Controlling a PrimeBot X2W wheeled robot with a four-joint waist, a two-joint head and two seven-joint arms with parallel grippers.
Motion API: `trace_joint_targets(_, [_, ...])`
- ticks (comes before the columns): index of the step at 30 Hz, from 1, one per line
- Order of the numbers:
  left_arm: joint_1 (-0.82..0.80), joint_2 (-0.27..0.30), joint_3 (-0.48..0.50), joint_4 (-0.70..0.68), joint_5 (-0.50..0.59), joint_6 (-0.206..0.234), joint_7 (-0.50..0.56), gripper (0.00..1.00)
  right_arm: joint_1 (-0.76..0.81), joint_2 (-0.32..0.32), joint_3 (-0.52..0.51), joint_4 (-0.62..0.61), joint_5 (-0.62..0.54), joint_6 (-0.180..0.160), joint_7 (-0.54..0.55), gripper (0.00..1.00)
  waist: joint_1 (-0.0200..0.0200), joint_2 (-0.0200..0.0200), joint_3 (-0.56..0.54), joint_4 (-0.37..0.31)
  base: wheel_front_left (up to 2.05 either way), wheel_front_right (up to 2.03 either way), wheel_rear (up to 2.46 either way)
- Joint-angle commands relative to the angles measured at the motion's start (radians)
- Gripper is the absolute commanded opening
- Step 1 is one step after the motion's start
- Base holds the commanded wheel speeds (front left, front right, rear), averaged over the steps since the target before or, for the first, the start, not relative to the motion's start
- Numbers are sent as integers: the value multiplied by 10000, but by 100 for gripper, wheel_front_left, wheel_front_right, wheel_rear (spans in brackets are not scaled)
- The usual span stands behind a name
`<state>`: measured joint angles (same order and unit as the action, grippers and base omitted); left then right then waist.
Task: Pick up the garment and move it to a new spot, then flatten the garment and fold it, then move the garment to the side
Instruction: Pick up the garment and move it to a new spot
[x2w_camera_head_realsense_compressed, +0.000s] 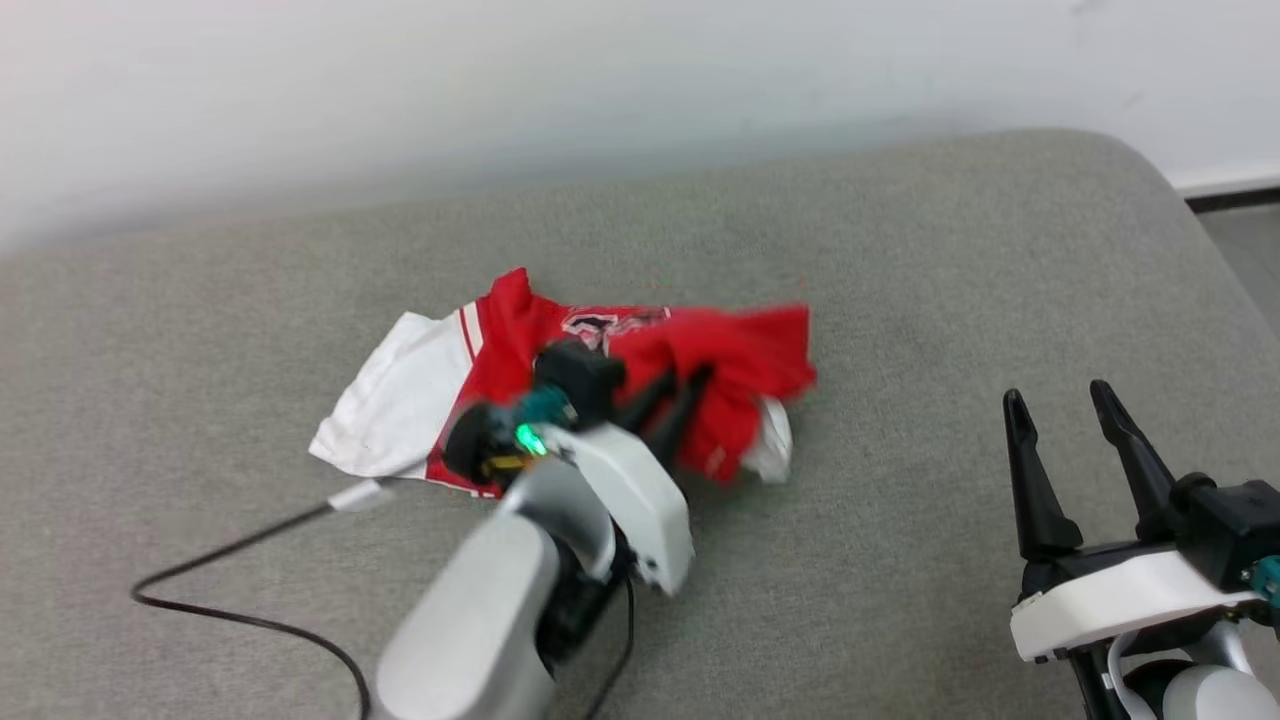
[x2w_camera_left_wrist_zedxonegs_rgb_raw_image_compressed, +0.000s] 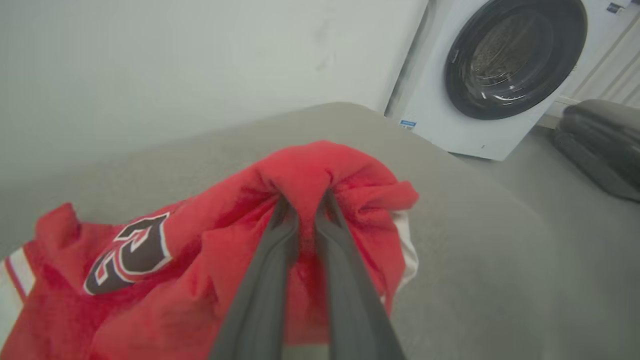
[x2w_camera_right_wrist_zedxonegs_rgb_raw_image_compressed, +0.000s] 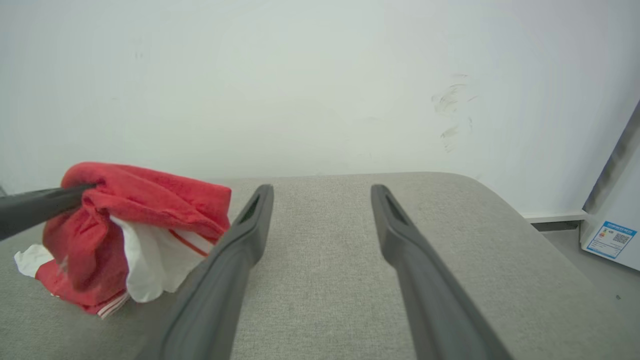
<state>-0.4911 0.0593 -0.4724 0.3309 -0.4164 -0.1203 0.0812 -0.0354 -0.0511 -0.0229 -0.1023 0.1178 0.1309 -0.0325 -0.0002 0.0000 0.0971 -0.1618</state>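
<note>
– Garment first: where does it lie?
– The red jersey (x2w_camera_head_realsense_compressed: 505, 340) sits crumpled near the middle of the grey upholstered cushion (x2w_camera_head_realsense_compressed: 900, 250), a white sleeve (x2w_camera_head_realsense_compressed: 400, 400) spread flat toward the robot's left. The right-hand part is bunched up and raised off the cushion.
– What raises it?
– The left gripper (x2w_camera_head_realsense_compressed: 685, 378). In the left wrist view its two dark fingers (x2w_camera_left_wrist_zedxonegs_rgb_raw_image_compressed: 270, 280) stand close together, with a ridge of red fabric pinched between the tips (x2w_camera_left_wrist_zedxonegs_rgb_raw_image_compressed: 306, 197). The cloth drapes down on both sides of them.
– Any print showing?
– A black, white-outlined "2" (x2w_camera_left_wrist_zedxonegs_rgb_raw_image_compressed: 130, 252) on the red face, left of the fingers. What follows it is lost in the folds.
– And the right gripper?
– The right gripper (x2w_camera_head_realsense_compressed: 1055, 392) is at the lower right, well apart from the jersey, its jaws spread wide with nothing between them. The right wrist view looks through that gap (x2w_camera_right_wrist_zedxonegs_rgb_raw_image_compressed: 322, 189) at bare cushion, with the lifted bundle (x2w_camera_right_wrist_zedxonegs_rgb_raw_image_compressed: 145, 210) off to the side showing red over a white layer with red-striped trim.
– Surroundings?
– A white wall (x2w_camera_head_realsense_compressed: 400, 80) behind the cushion, a black cable (x2w_camera_head_realsense_compressed: 230, 610) trailing across the cushion near the left arm, and a white front-loading washing machine (x2w_camera_left_wrist_zedxonegs_rgb_raw_image_compressed: 450, 115) past the cushion's rounded corner.
</note>
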Motion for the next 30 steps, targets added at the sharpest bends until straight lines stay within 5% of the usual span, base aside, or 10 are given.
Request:
trace_joint_targets(1, [220,33,-230,47,-59,-36,8,0,-99,15,16,-57,41,-3,-73,100,2,0,383,-176,0,0,0])
trace_joint_targets(6, [843,-59,-1391,624,-180,-69,-112,0,-311,15,79,123,178,-3,-245,100,2,0,894,-185,0,0,0])
trace_joint_targets(7, [905,-65,-1556,729,-176,-67,-199,11,-336,17,72,158,187,-3,-290,100,2,0,954,-163,0,0,0])
trace_joint_targets(8, [962,-73,-1738,837,-190,-75,-262,62,-370,15,61,210,198,-3,-337,100,2,0,988,-133,0,0,0])
trace_joint_targets(9, [1004,-79,-1921,927,-234,-85,-360,100,-414,15,59,263,213,-3,-363,100,2,0,1011,-104,0,0,0])
trace_joint_targets(19, [572,-45,-2053,350,-287,71,-2354,100,-343,15,-138,480,19,-3,-334,100,2,0,484,542,0,0,0])
trace_joint_targets(30, [1215,975,103,-143,-632,1631,-3327,100,66,14,-238,514,-55,-3,40,100,2,0,-222,1269,0,0,0])
